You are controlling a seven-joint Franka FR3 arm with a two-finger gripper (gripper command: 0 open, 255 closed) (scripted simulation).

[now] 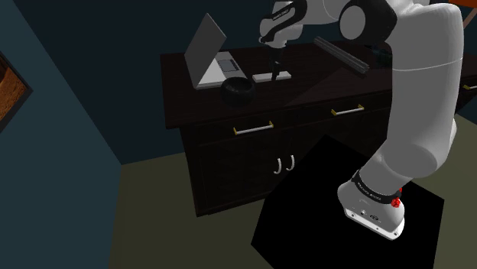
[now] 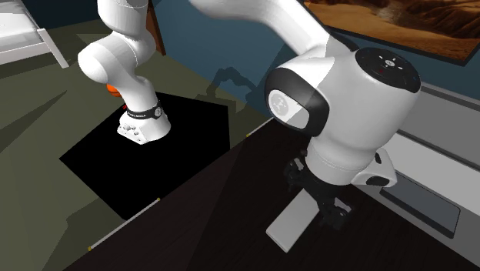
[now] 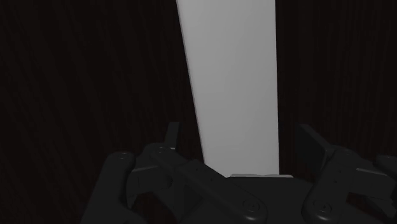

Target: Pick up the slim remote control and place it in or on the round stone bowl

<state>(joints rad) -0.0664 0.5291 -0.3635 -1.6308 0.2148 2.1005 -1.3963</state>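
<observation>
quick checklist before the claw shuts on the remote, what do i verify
1. Claw open: ok, the fingers stand apart.
2. Remote between the fingers: ok, the grey slab runs down the gap, and neither finger touches it.
3. Claw low enough to grip: cannot tell, the shoulder view puts it right above the remote.
4. Bowl within a short carry: ok, it sits on the dresser top beside the remote.
5. Bowl's inside free: cannot tell, too dark.
6. Laptop out of the way: probably ok, it stands open behind the bowl, apart from it.
</observation>
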